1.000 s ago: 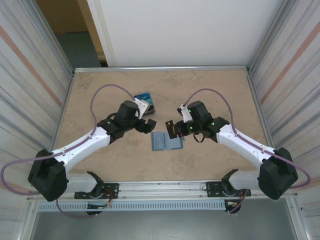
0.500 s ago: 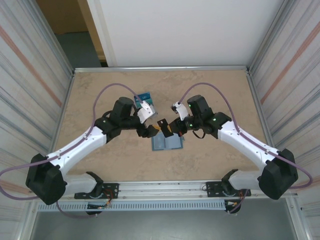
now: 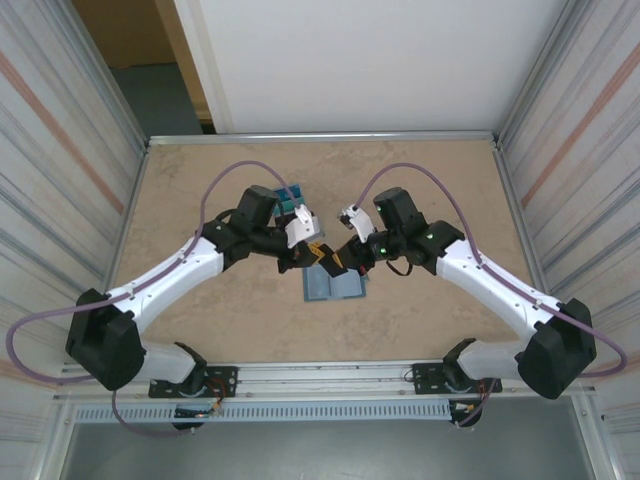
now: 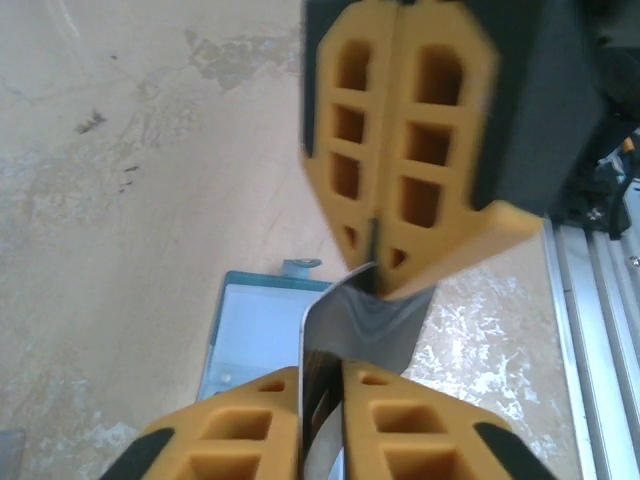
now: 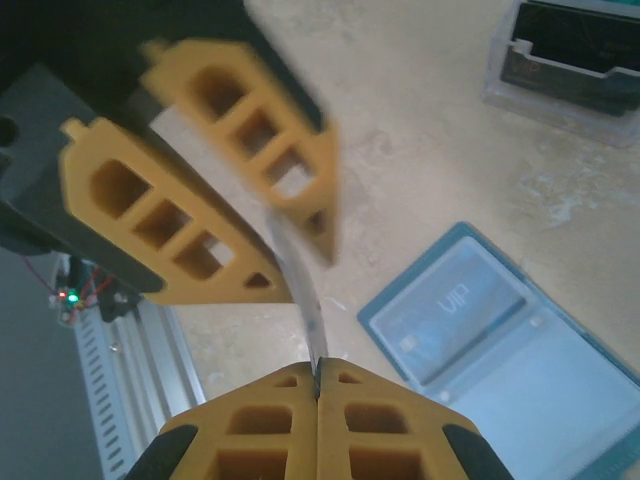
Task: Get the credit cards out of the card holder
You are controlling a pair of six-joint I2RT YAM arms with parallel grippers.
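Left end effector (image 4: 322, 390) is closing on one edge of a dark, shiny credit card (image 4: 365, 320). Right end effector (image 5: 318, 385) is pinched shut on the opposite edge. Card hangs between the two, off the desk (image 3: 450, 180), high above the card holder (image 3: 335, 288). Holder lies open and flat, pockets up, with a VIP card (image 5: 455, 320) in one pocket. Clear box (image 5: 575, 60) with cards sits apart, further back.

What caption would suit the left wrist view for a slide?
Left hand closes on one credit card pinched by the right hand above the open card holder.
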